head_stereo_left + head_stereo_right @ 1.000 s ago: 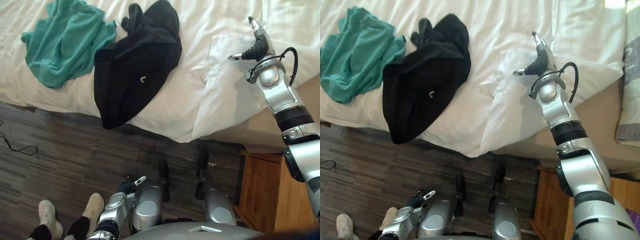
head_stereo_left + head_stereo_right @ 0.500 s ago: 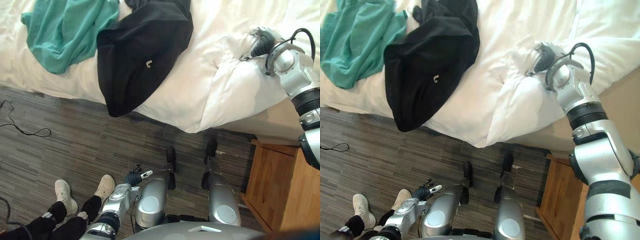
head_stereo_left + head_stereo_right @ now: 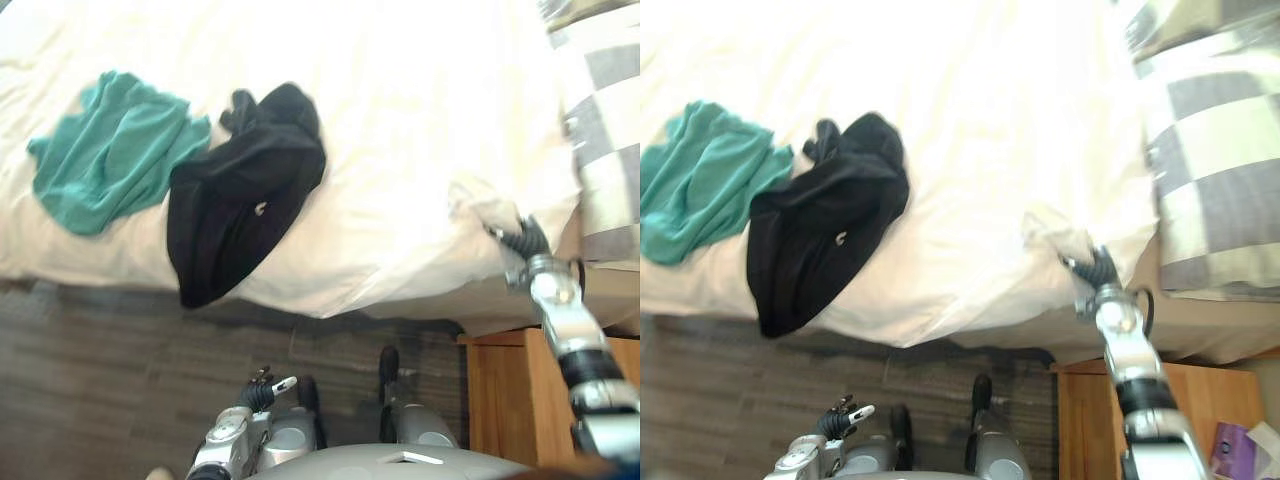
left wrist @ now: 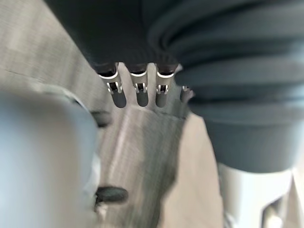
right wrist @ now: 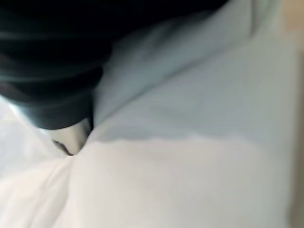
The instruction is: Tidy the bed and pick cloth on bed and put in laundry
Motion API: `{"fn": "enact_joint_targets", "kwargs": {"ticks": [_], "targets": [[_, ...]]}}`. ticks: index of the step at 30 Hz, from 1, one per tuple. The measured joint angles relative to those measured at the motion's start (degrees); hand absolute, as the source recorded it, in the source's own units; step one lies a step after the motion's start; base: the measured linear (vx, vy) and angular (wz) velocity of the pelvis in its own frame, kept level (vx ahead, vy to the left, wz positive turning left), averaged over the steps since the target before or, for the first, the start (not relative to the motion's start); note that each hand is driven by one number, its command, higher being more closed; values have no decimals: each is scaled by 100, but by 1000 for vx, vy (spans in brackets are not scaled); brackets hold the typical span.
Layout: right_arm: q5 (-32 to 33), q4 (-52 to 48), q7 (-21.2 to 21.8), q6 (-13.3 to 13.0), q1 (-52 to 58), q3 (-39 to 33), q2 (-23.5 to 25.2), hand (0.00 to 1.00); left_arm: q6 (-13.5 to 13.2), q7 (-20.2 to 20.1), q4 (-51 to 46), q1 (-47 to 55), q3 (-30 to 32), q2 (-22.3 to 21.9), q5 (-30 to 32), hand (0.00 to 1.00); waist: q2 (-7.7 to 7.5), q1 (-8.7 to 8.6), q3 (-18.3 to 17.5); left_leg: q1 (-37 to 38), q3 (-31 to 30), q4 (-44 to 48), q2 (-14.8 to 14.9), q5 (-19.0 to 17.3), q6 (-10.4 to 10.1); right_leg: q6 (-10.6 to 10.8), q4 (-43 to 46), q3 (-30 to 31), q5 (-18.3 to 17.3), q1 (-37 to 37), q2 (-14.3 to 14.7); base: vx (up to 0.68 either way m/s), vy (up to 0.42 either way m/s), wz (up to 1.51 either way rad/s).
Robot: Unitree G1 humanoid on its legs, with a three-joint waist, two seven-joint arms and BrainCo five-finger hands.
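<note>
Black cloth (image 3: 235,215) lies crumpled near the bed's front edge, its lower end hanging over the side toward the floor (image 3: 90,380). Teal cloth (image 3: 105,150) is just beside it on the robot's left, the two touching at their inner edges. Neither is held by a hand.

White duvet (image 3: 420,110) covers the bed and looks mostly flat across the middle. Its near right corner (image 3: 480,200) is bunched up in a small peak.

Right hand (image 3: 1098,270) is at that bunched corner, pressed into the fabric. The right wrist view has white folds wrapped close round the hand, which is closed on the duvet.

Left hand (image 3: 260,388) hangs low at the robot's side over the floor. Its fingers (image 4: 137,95) are straight, side by side, and hold nothing.

Checked pillow (image 3: 1220,170) sits at the head of the bed, to the right of the corner. Wooden nightstand (image 3: 495,400) stands below it.

Judgement on progress:
- The work in hand is the tidying, at the duvet corner.
- Cloth collection is not yet started; both garments remain to be picked up.
- The laundry step is not yet begun.
- The task is early, with most of it left.
</note>
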Motion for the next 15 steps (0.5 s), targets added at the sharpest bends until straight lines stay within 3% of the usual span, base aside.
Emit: {"fn": "enact_joint_targets", "kwargs": {"ticks": [7, 10, 12, 15], "targets": [[1732, 13, -264, -440, 1022, -891, 1219, 0, 7, 158, 64, 77, 469, -161, 211, 0, 67, -244, -256, 473, 413, -23, 8, -94, -61, 24, 0, 213, -45, 313, 28, 32, 18, -20], [2264, -4, -616, -738, 1222, -1156, 1709, 0, -52, 204, 239, 296, 752, -355, 209, 0, 158, -235, -417, 731, 771, -109, 55, -143, -82, 8, -3, 370, -75, 469, 96, -49, -20, -28], [2421, -179, -946, -882, 1389, -1428, 2046, 0, -97, 238, 231, 388, 975, -475, 190, 0, 171, -226, -505, 843, 1013, -132, 131, -198, -97, -14, -7, 383, -117, 555, 135, -45, -39, -10], [2425, -676, -1870, -1178, 1806, -1878, 2389, 0, -178, 249, 229, 484, 1108, -571, 175, 0, 179, -243, -642, 956, 1589, -139, 287, -198, -200, -2, -15, 384, -196, 589, 170, -14, -38, -4]]}}
